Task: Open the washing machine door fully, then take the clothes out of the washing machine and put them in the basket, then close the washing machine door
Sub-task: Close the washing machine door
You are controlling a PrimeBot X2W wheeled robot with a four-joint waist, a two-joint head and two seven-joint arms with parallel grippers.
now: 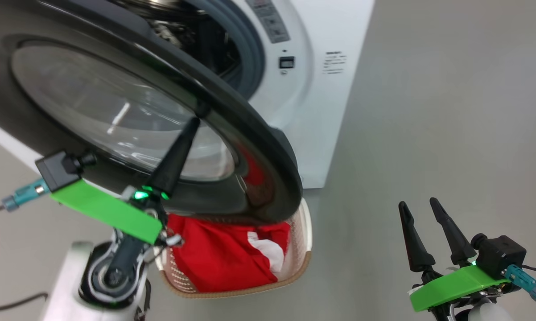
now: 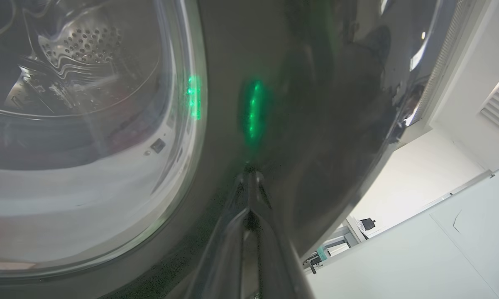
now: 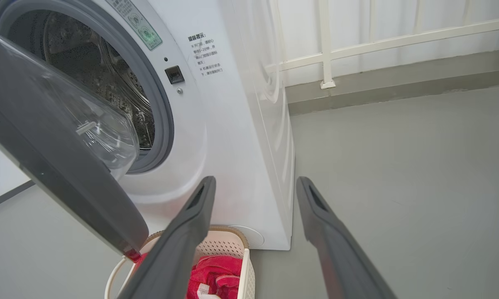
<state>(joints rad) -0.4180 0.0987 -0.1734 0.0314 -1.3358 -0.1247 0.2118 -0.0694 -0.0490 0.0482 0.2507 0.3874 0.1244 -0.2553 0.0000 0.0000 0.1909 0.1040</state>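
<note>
Two dark fingers of your left gripper [image 1: 195,121] lie pressed together, and their joined tip touches the glossy black rim of the washing machine door [image 1: 268,151], just beside its glass window [image 1: 107,107]. The door stands partly open, swung out from the washing machine [image 1: 326,111] and hanging over the basket [image 1: 232,292], which sits on the floor [image 1: 451,133] in front of it. The clothes [image 1: 214,258] lie red and white inside the basket. Your right gripper [image 1: 418,204] hovers well off to the right above the floor, fingers spread and holding nothing. Its wrist view shows you the steel drum [image 3: 108,91] behind the door.
</note>
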